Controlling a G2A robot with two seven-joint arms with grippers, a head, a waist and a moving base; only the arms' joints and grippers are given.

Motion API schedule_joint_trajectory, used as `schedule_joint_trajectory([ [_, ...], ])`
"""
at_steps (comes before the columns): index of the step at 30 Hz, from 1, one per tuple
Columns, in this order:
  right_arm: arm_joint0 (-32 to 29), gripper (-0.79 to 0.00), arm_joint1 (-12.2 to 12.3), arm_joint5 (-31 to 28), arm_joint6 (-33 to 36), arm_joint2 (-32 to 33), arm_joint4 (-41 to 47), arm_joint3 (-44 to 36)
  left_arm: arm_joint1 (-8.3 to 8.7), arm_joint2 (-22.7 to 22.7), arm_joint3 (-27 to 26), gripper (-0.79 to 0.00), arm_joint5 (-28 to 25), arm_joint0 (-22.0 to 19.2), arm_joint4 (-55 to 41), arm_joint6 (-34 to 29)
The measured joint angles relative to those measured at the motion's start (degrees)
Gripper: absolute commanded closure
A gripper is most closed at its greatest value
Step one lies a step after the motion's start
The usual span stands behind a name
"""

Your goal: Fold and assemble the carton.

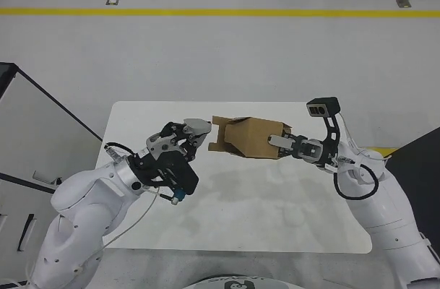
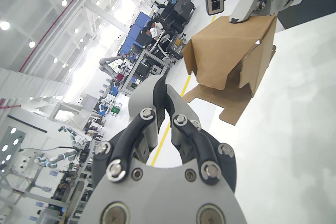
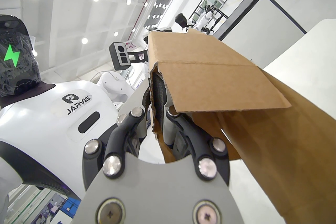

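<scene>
A brown cardboard carton (image 1: pixel 247 136), partly folded with its end flaps hanging open, is above the white rounded table (image 1: pixel 277 217); I cannot tell whether it rests on it. The right gripper (image 1: pixel 279 139) is at one end of the carton, its fingers clamped on a cardboard wall. The left gripper (image 1: pixel 203 131) is just beside the carton's opposite, open-flapped end, apart from it, with its fingers pressed together on nothing.
</scene>
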Motion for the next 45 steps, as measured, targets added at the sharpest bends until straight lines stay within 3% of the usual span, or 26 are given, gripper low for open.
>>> schedule_joint_trajectory([
  [13, 0.07, 0.000, -0.09, -0.15, -0.31, 0.53, -0.52, -0.27, 0.01, 0.85, 0.13, 0.000, -0.22, -0.93, -0.20, -1.98],
  [25, -0.46, 0.000, -0.19, -0.24, -2.24, 1.01, -4.44, -1.64, 0.21, 1.94, 0.02, 0.000, -9.90, -2.90, -8.14, -10.03],
  [45, -0.57, 0.000, -0.40, -2.82, 0.73, 1.00, -2.28, -1.95, 0.57, 5.06, 1.29, 0.000, -10.38, -4.57, -5.22, -12.87],
])
